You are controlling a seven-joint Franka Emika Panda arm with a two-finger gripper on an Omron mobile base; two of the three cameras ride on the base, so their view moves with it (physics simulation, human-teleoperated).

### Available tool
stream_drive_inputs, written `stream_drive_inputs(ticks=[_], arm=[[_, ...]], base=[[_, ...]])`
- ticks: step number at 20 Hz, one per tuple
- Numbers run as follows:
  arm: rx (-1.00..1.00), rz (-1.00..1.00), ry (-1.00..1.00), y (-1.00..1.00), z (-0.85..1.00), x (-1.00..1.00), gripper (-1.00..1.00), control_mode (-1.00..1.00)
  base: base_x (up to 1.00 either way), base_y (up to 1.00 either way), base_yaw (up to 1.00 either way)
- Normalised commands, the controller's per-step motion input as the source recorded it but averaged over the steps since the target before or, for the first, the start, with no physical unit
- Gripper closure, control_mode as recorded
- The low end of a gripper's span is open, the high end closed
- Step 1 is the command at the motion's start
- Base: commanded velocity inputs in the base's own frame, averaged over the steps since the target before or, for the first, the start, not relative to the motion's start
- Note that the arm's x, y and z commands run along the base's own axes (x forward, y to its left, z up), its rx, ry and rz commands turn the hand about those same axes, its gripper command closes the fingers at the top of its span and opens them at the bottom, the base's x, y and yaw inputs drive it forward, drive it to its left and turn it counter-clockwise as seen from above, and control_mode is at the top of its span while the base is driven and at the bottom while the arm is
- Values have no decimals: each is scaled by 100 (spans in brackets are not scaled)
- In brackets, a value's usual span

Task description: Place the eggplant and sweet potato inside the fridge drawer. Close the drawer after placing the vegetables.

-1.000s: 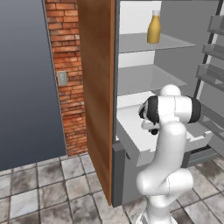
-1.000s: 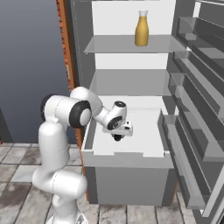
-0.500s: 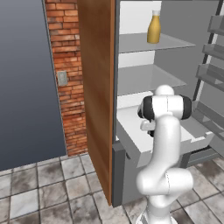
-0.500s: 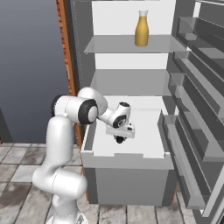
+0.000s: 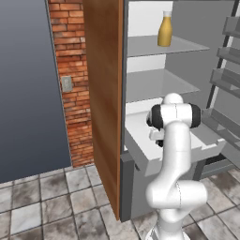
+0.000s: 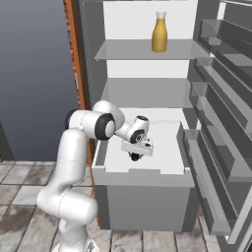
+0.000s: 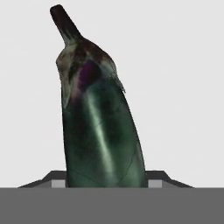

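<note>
one vegetable in hand: the eggplant point(image 7: 101, 131) sits between the jaws of the gripper point(image 6: 135, 156), which hangs low over the fridge drawer point(image 6: 142, 173).
jaws: clenched on the eggplant; in the hand view its lower body fills the space between the two dark tips, so i judge it held, not loose.
eggplant place: above the white floor of the drawer, toward the front edge and the left side as the right base view shows it; touching the floor or just clear of it, i cannot tell.
long axis: runs across the line between the jaws, stem tip farthest out, leaning slightly to the upper left in the hand view.
drawer: pulled out under the grey shelves, pale front facing the base.
done so far: eggplant brought to the drawer, not yet let go.
left to do: release it, fetch the sweet potato, place it too, then push the drawer shut.
also there: yellow bottle point(image 6: 158, 32) on the top shelf.
</note>
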Motion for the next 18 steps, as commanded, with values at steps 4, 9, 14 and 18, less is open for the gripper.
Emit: stream_drive_inputs(ticks=[4,9,14,18], arm=[[0,0,0,0,8,1,-100,-100],[-7,0,-2,0,64,0,-100,-100],[-17,0,-15,2,99,-32,-100,-100],[-6,-1,-15,20,84,-88,-100,-100]], base=[[0,0,0],[0,0,0],[0,0,0],[0,0,0]])
